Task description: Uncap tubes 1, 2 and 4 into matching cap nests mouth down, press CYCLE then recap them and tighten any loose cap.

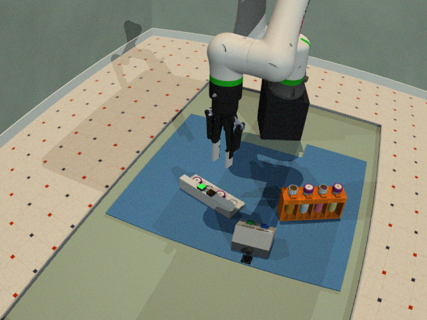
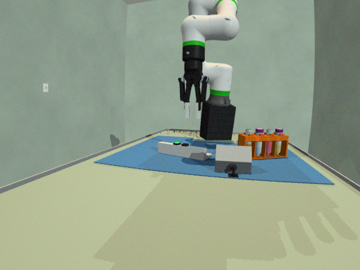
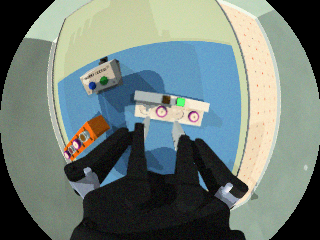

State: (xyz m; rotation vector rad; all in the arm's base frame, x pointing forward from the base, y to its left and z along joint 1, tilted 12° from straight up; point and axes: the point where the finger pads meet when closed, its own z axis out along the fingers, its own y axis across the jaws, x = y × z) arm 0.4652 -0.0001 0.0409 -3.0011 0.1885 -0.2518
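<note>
Top view has the pincer (image 1: 221,159) hanging high over the blue mat (image 1: 148,199), fingers pointing down, nearly above the cap tray CT (image 1: 193,189). Its jaws stand part-way apart with nothing between them. That narrow gap looks set for a cap's width.

The green lamp (image 1: 201,186) is lit and the amber lamp (image 1: 209,192) beside it is dark, so I judge the aspirate step done and recapping in hand. Two purple-ringed caps lie in the tray: one (image 1: 197,179) at the far left end as seen here, one (image 1: 220,193) past the lamps. The nest at the right end (image 1: 235,202) looks empty.

In the orange decapping station DS (image 1: 310,200), two tubes (image 1: 307,188) (image 1: 337,187) wear purple caps. The other two (image 1: 293,189) (image 1: 323,188) stand open. By their places these should be tubes 4 and 2.

Open air lies below the pincer for a straight descent. The tray sits skewed on the mat, so the wrist may need turning. The small desk (image 1: 251,237), carrying READY (image 1: 249,222) and CYCLE (image 1: 265,225), stands just beside the tray's right end. The arm's black pedestal (image 1: 298,132) is well apart, as is the table (image 1: 103,275) rim.
</note>
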